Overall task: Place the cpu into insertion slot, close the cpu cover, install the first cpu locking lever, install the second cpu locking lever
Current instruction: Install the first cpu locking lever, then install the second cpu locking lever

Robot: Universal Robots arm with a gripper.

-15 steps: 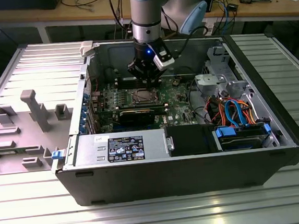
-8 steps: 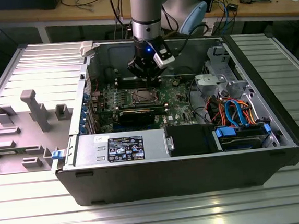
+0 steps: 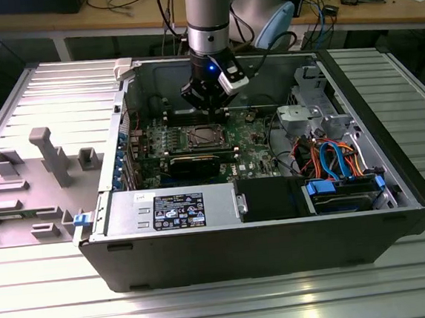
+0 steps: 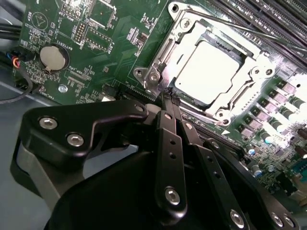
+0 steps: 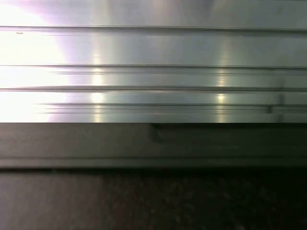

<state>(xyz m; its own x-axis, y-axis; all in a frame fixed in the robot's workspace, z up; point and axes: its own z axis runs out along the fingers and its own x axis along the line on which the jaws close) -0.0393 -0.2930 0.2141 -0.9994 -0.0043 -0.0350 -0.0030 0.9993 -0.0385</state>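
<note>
Black gripper (image 4: 169, 98) with fingers (image 4: 169, 143) pinched together, holding nothing, tips hovering right at the edge of the square metal-rimmed insertion slot (image 4: 158, 62). Silvery-grey square cpu (image 4: 206, 72) seated inside, thin silvery cpu cover (image 4: 249, 64) down around it.

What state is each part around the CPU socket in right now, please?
cpu: seated in the insertion slot.
insertion slot: occupied.
cpu cover: closed flat over the cpu's edges.
gripper: jaws together, empty, tip beside the socket corner.
computer case: side open, lying flat.
</note>
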